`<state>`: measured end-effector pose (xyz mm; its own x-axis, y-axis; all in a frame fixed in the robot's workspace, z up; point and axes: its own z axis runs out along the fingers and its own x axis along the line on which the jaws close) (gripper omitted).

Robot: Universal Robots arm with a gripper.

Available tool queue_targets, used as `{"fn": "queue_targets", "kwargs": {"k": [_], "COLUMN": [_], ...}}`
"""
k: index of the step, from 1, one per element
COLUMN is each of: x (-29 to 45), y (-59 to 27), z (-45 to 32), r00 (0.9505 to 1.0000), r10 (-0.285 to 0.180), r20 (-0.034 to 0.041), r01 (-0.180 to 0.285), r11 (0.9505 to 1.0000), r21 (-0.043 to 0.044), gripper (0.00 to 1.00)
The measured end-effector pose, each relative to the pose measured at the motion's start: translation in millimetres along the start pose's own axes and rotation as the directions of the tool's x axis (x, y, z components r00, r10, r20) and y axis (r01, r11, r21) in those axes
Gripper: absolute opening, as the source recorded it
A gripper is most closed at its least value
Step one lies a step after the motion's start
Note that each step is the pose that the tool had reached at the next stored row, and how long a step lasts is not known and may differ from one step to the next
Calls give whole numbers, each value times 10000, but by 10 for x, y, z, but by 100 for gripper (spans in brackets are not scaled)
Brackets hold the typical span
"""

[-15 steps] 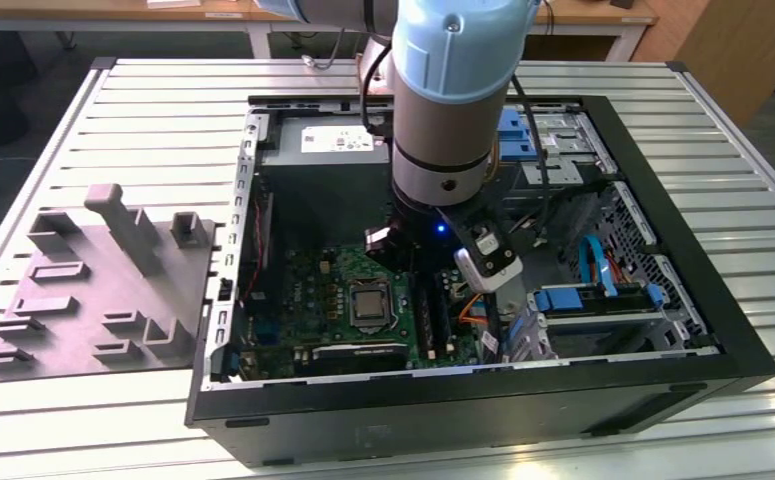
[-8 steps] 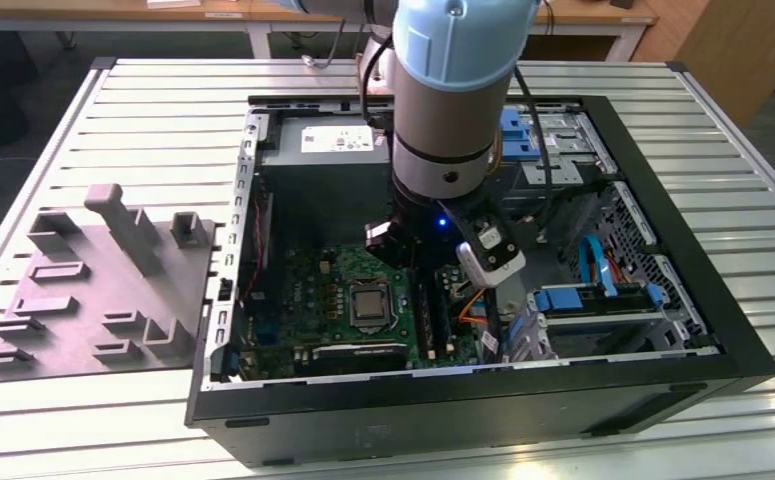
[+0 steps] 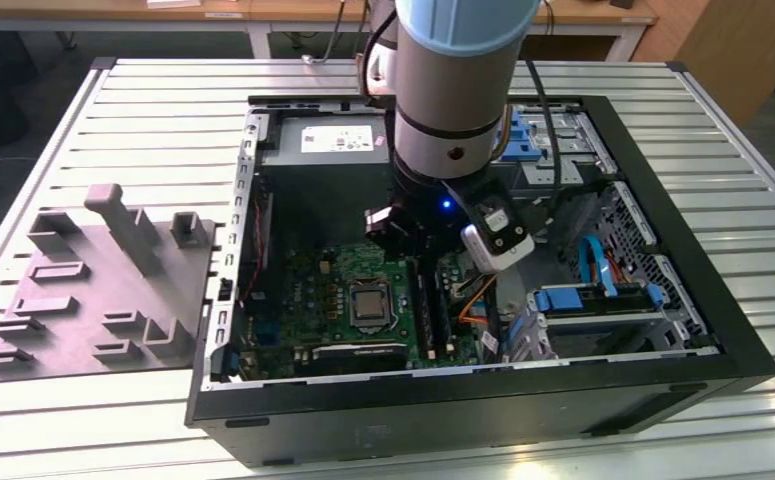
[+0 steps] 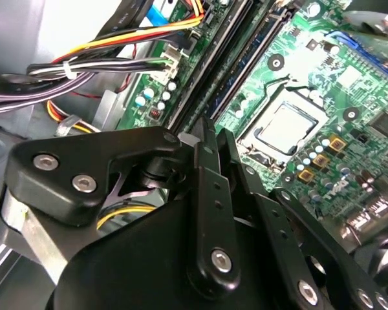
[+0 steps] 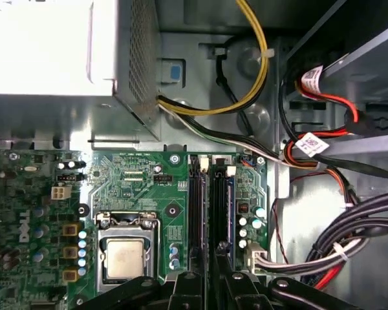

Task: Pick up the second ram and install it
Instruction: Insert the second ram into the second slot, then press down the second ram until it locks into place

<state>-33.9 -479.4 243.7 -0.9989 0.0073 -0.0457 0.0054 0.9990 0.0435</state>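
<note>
Green motherboard [image 5: 136, 181] lies flat in the open case [image 3: 707, 340] on the slatted table [image 3: 160, 110]. Arm reaches down into the case; gripper [image 5: 207, 290] sits low over the far part of the long black slots [image 5: 196, 213], beside the CPU socket [image 5: 125, 258]. Second ram [image 5: 221, 213] stands on edge along the slots, running from directly under the gripper toward the board edge by the grey power-supply box [image 5: 52, 51]. Cannot tell whether it is fully seated. Gripper opening: slight, and cannot tell if it has hold of the ram or merely rests above it. Yellow and black cables [image 5: 246, 77] run from the supply past the slot ends. Grey moulded tray [image 3: 94, 290] lies on the table at the exterior view's left, just beside the case
</note>
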Motion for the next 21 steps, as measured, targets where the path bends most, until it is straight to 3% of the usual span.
{"fn": "queue_targets", "kwargs": {"k": [12,14,16,21], "x": [-1,-1,-1,-1], "y": [-6,-7,-7,-11], "z": [-17,-17,-17,-18], "r00": [10000,10000,10000,10000], "r10": [-2,-2,-2,-2], "r20": [0,0,0,0], "r01": [2,2,2,2], "r11": [10000,10000,10000,10000], "r21": [43,43,43,43], "gripper": [21,20,11,11]}}
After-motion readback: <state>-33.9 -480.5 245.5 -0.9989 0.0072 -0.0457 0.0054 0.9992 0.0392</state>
